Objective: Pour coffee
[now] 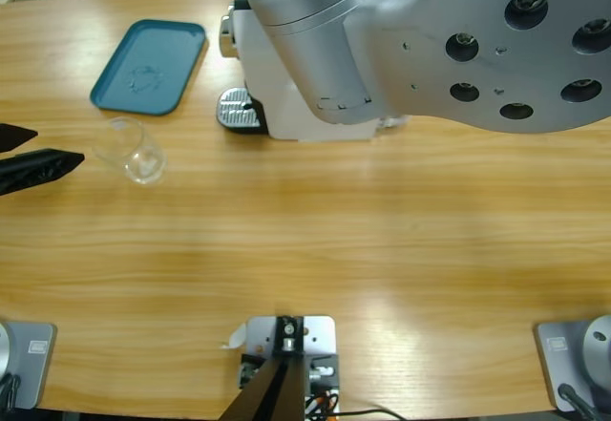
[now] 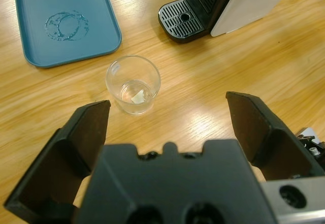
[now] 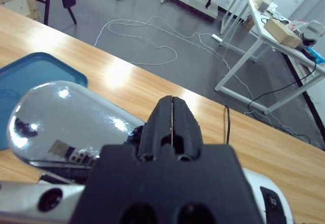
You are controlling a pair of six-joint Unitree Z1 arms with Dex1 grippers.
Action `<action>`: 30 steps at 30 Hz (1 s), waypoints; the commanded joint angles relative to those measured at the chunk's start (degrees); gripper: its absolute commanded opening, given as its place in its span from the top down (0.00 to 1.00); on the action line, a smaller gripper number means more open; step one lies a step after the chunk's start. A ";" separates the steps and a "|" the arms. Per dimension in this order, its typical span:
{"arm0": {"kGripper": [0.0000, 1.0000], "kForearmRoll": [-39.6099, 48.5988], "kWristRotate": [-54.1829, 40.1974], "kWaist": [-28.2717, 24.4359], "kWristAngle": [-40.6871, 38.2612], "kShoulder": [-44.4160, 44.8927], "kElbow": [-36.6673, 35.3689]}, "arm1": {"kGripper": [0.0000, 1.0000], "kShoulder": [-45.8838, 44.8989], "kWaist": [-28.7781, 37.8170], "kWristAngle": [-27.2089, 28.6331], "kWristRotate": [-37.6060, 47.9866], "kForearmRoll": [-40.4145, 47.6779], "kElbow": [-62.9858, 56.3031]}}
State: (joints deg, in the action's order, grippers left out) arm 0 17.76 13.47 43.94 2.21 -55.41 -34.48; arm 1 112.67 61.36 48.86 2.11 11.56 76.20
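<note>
A clear glass cup (image 1: 134, 151) (image 2: 133, 84) stands upright on the wooden table, just in front of my left gripper (image 2: 170, 107). That gripper is open and apart from the cup; in the high view it comes in at the left edge (image 1: 55, 148). The white coffee machine (image 1: 286, 96) (image 2: 238, 3) stands behind, its black drip tray (image 1: 239, 111) (image 2: 182, 20) bare. My right gripper (image 3: 172, 113) is shut with nothing between its jaws. It sits over the machine's chrome lever (image 3: 61, 120). In the high view it is out of frame.
A teal tray (image 1: 148, 66) (image 2: 66, 21) (image 3: 30, 76) with dried ring marks lies left of the machine. A large silver elbow (image 1: 449, 39) covers the high view's upper right. Beyond the table's far edge are floor cables (image 3: 147, 43) and white tables (image 3: 254, 36).
</note>
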 commanded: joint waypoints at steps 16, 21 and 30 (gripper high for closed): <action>0.00 -0.62 -0.11 0.62 -0.54 -0.31 1.87 | 1.00 10.74 2.36 -3.54 8.88 -0.84 -7.59; 0.01 -0.62 -0.11 0.62 -0.72 -0.31 1.87 | 1.00 10.78 2.55 -4.17 10.51 -0.91 -8.77; 0.01 -0.62 -0.11 0.62 -0.98 -0.28 1.87 | 1.00 11.37 3.32 -7.67 12.34 -2.08 -8.38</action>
State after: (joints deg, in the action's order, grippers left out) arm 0 17.76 13.47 43.94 1.99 -55.41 -34.48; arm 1 113.04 61.32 46.64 13.17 11.79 74.70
